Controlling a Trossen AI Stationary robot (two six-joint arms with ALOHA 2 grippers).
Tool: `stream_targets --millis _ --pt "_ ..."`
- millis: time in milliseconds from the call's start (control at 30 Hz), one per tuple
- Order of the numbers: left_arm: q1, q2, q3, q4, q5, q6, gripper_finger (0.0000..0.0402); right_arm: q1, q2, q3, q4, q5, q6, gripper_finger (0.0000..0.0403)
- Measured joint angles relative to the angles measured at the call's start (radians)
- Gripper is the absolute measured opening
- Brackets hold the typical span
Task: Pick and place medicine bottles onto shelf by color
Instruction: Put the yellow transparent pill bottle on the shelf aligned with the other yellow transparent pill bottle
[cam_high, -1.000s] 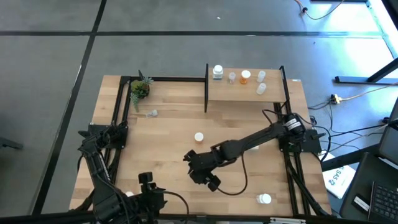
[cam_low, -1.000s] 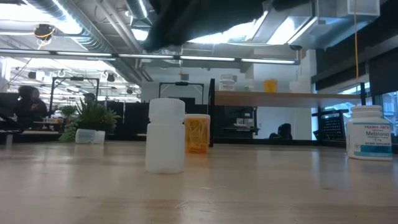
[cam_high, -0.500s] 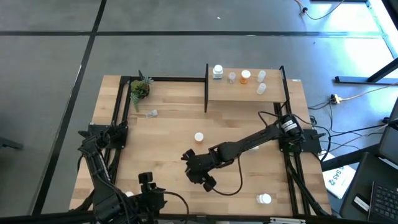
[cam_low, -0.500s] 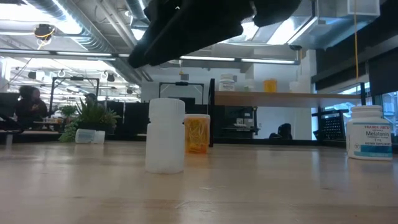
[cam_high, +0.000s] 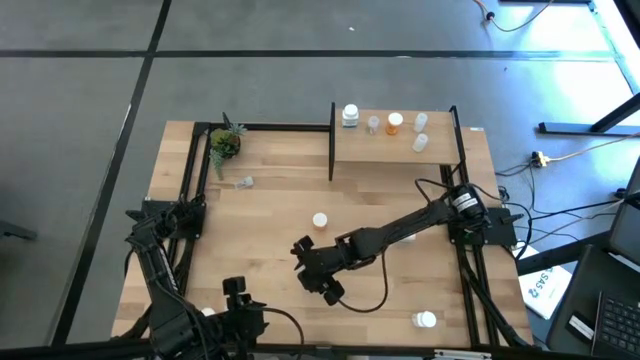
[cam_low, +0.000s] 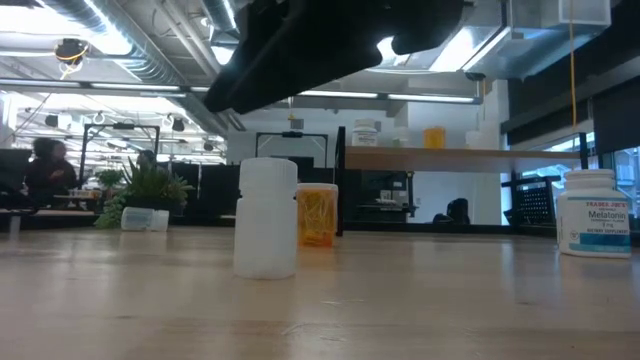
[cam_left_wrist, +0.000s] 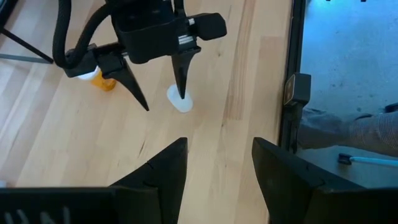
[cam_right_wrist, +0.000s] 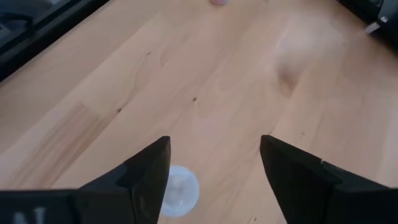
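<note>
Hovering released, right gripper (cam_left_wrist: 160, 96) hides white bottle (cam_right_wrist: 176, 190) from above — left gripper (cam_left_wrist: 214, 163) parted, empty

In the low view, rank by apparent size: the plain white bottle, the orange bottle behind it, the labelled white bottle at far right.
1. Plain white bottle, though it stands nearest the camera.
2. Labelled white bottle.
3. Orange bottle, partly hidden.

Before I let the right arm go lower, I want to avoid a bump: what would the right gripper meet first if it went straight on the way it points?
Probably the white bottle standing between the open fingers of the right gripper; otherwise the tabletop. Depth is unclear.
</note>
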Motion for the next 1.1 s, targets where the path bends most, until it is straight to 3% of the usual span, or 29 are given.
stream_targets --millis 167,1100 --pt "0.0 0.0 0.0 0.0 0.0 0.0 0.0174 0.0 0.0 0.0 -0.043 -0.046 -0.004 0.0252" --pt "0.0 0.0 0.0 0.0 0.0 0.0 0.0174 -0.003 0.06 0.0 -0.079 -0.05 0.002 0.0251"
